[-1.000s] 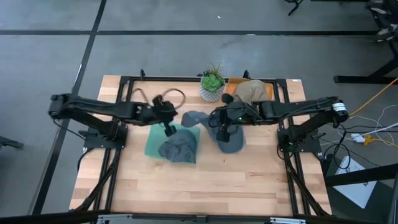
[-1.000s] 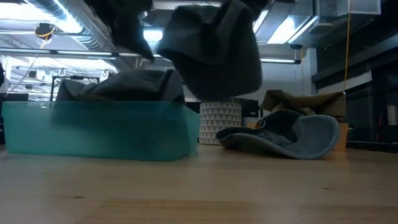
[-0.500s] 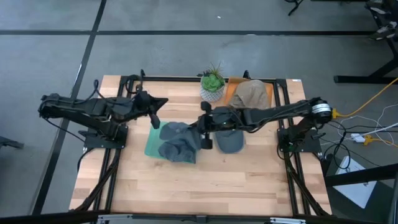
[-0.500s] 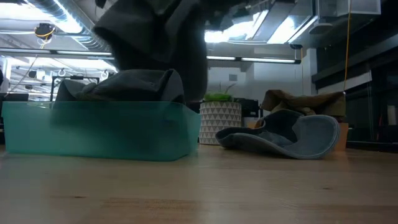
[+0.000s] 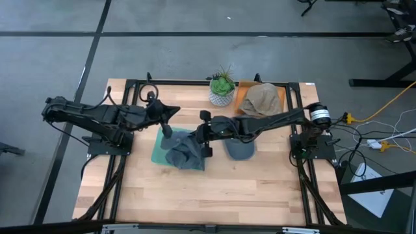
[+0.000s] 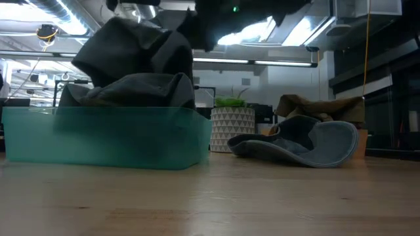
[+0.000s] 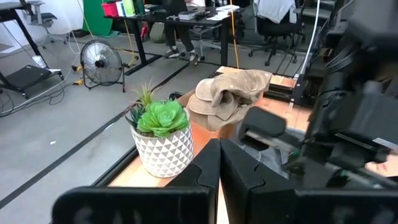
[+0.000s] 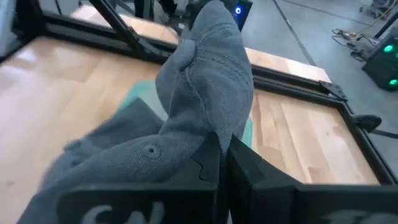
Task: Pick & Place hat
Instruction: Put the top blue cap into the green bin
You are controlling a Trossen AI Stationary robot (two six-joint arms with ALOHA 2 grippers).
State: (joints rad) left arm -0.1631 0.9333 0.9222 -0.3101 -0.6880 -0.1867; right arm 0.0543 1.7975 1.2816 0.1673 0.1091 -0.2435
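I see a pale, smooth wooden tabletop (image 5: 214, 188) with a soft sheen. The grey cloth hat (image 8: 205, 99) looks matt, finely woven, stitched. The teal translucent plastic bin (image 6: 105, 134) is glossy; the tan cloth hat (image 7: 230, 96) looks soft and crumpled.

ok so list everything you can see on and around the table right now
held hat: 1, grey-blue, pinched in the right pincer above the teal bin
teal bin: 1, teal, left-centre of the table
hat in bin: 1, dark grey, heaped in the teal bin
bucket hat: 1, grey-blue, lying on the table right of the bin
tan hat: 1, tan, on an orange tray at the table's far right
potted plant: 1, green in a white patterned pot, far edge, centre
table: 1, light wood
left pincer: shut, empty, back by the bin's far left side
right pincer: shut on the held hat
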